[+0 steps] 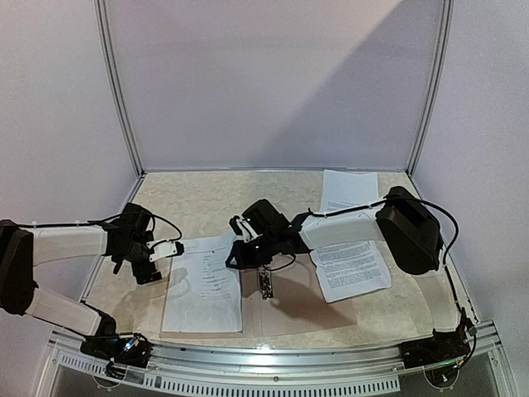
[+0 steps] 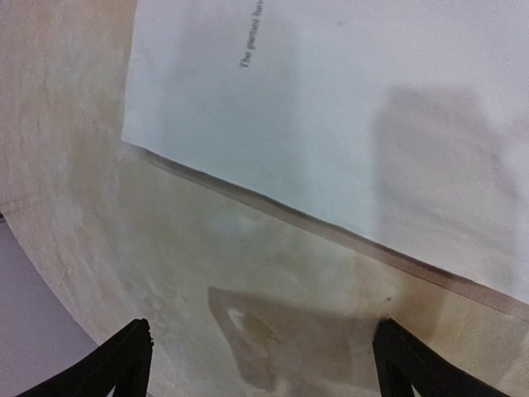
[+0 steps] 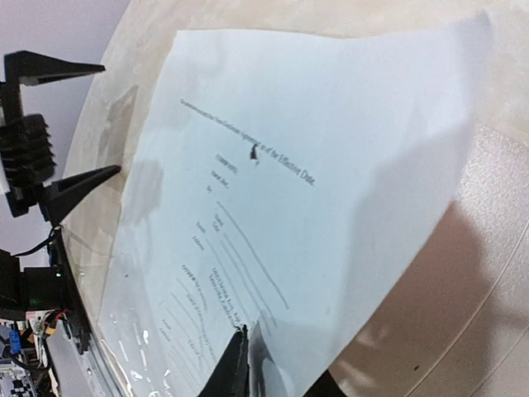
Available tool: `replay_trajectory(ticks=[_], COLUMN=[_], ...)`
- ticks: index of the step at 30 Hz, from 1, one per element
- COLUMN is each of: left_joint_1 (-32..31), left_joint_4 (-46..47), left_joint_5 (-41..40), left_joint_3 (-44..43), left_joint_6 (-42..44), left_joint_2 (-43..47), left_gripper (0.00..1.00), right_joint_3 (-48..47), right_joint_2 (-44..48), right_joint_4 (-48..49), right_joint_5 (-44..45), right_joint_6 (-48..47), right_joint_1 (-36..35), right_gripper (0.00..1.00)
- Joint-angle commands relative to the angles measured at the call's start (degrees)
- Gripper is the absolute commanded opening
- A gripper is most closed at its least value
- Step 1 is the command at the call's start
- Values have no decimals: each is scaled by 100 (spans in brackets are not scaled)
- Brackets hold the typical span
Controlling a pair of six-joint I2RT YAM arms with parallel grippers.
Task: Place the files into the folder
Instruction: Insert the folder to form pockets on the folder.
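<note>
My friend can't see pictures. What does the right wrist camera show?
A white printed sheet fills the view, its near edge between the right gripper's closing fingers and raised above the tan folder. The left gripper stands open at the left.

The top view looks down from high at the near edge over the whole tabletop [image 1: 207, 198]. Both wrist views sit close above a sheet [image 3: 314, 165], probably the same one; the right one catches the left hand [image 3: 111, 120] at upper left.
</note>
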State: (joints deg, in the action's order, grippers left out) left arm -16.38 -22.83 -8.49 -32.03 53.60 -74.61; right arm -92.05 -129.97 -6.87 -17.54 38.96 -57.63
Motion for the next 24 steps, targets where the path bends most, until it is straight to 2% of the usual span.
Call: replay_trajectory(ticks=[1,9,16,21,24], left_joint_1=[84,85,78,98,148], left_joint_4=[579,1002,948,816,696], left_joint_5=[-162,-123,-37,-200,-352], left_joint_3=[-67,-146,-145,-189,-281], left_joint_6=[-140,-166,-171,-159,-161], left_joint_2=[-562,-1232,-1190,-985,-820], left_gripper=[95,93,93,93,93], right_joint_3=[-216,-347,-373,-447,-802], right_joint_2=[-411,-741,-752,-436,-91], right_joint_4=[43,357,431,88,-376], right_joint_5=[-101,-713,-759,-507,-436], right_joint_6=[-22,152,245,-4,-387], right_joint_1=[77,93,96,105,200], right_gripper=[14,1,0,11,18])
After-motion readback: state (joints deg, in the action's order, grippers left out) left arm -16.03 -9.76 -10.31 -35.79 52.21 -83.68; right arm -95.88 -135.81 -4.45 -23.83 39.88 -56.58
